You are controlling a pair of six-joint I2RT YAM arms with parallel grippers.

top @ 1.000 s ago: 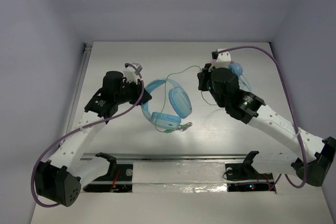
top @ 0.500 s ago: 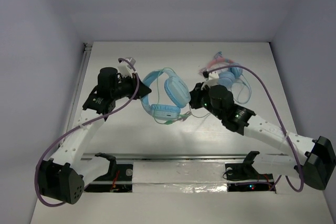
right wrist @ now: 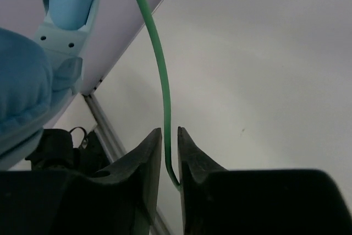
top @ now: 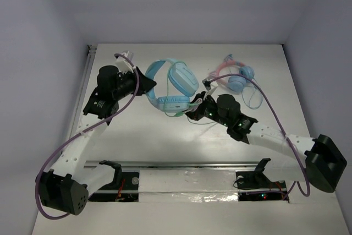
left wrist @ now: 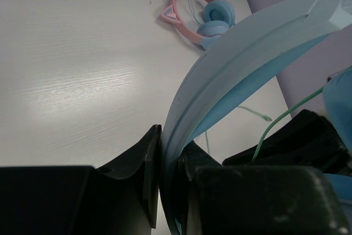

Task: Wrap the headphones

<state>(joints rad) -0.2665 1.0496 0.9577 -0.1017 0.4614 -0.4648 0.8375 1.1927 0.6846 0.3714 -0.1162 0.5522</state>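
The light-blue headphones (top: pixel 182 78) are tilted at the table's middle back, one oval cup facing up. My left gripper (top: pixel 147 82) is shut on their wide blue headband (left wrist: pixel 247 53), which is pinched between both fingers (left wrist: pixel 168 136). My right gripper (top: pixel 193 113) sits just near-right of the lower cup. Its jaws (right wrist: pixel 169 133) stand slightly apart, and the thin green cable (right wrist: pixel 159 70) runs loosely through the narrow gap. A blue padded cup (right wrist: pixel 19 86) fills the right wrist view's left edge.
A smaller pair with a pink headband and round blue cups (top: pixel 237 75) lies at the back right, also visible in the left wrist view (left wrist: pixel 201 12). A metal rail (top: pixel 181 164) runs along the near edge. Walls close in the back and sides.
The left arm carried the headphones farther back. The right gripper swung from beside the pink pair to near the lower cup, and its jaws parted slightly around the cable.
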